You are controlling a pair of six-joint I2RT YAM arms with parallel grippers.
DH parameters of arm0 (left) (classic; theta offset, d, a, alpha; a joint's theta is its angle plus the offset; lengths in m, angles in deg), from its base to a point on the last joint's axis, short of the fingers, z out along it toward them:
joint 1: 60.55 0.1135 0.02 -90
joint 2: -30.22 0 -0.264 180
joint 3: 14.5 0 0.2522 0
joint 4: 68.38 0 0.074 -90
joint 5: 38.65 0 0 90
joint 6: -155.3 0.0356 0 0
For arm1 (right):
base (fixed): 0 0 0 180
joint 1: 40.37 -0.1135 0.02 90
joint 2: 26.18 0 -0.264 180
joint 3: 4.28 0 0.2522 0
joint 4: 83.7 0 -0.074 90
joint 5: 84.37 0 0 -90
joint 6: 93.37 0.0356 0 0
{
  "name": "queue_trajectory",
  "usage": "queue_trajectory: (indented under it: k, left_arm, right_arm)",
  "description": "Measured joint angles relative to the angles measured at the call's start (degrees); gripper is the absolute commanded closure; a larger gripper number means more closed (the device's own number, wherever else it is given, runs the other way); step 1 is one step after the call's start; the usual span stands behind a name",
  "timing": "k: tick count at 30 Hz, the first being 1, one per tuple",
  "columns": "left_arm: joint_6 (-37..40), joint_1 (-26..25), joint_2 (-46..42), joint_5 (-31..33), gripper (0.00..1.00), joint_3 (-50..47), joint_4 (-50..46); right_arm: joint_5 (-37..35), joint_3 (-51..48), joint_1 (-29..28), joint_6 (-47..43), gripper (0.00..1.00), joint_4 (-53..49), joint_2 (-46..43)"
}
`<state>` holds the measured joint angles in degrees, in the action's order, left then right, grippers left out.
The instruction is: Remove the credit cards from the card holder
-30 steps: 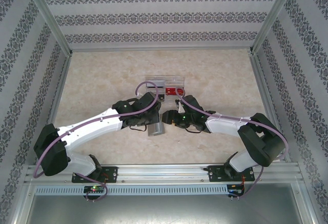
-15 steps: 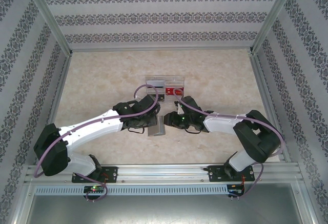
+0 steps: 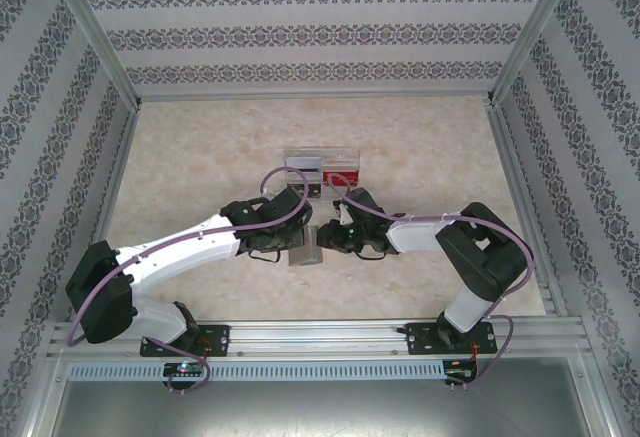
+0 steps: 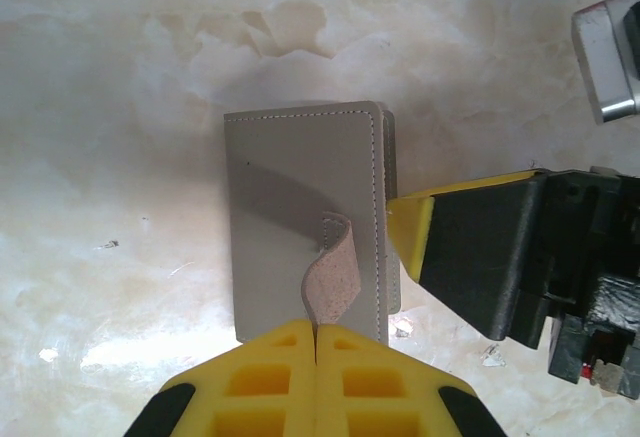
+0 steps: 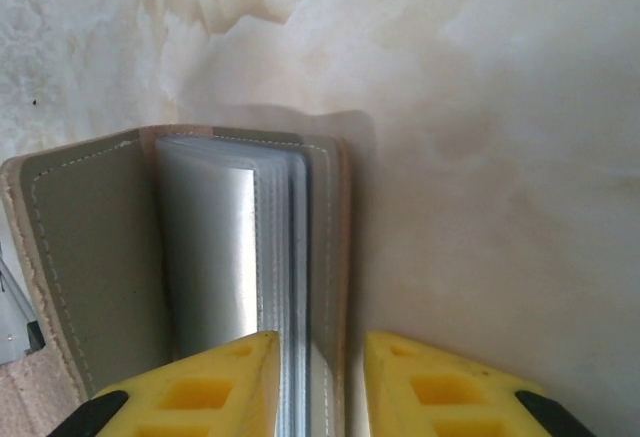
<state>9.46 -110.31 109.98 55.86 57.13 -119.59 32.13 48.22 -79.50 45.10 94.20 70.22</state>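
Yellow pads of my left gripper [image 4: 317,342] are pressed tight together on the tan strap [image 4: 330,272] of the grey card holder [image 4: 295,207]. My right gripper [image 5: 320,347] stands partly apart, straddling the holder's pale sleeves [image 5: 215,257] and back cover, with a sliver of gap on one side. The holder sits mid-table [image 4: 120,107], near the clear box [image 3: 320,162].

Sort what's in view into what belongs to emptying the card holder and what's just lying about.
Part of the job: card holder, its strap pinched by the left gripper; right gripper, jaws astride its inner sleeves.
Lying about: clear plastic box beyond the grippers, something red inside; cannot tell whether that is a card.
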Motion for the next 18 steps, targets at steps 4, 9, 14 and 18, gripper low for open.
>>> queue_trajectory:
  k: [4,9,14,18]
  left_arm:
    - [0.00,0.00,0.00,0.00,1.00,0.00,0.00]
    - [0.02,0.04,0.00,0.02,1.00,0.00,-0.07]
    - [0.07,1.49,-0.39,0.04,1.00,-0.22,-0.68]
    - [0.17,4.57,-2.73,-0.02,1.00,-2.29,-0.96]
  right_arm:
    - [0.42,0.33,-0.13,0.09,0.98,0.63,1.07]
    - [0.57,0.42,-0.11,-0.02,1.00,0.61,0.92]
    - [0.26,-1.01,1.11,-0.35,1.00,-1.27,-5.14]
    - [-0.52,-1.75,3.37,-1.46,1.00,-5.49,-13.94]
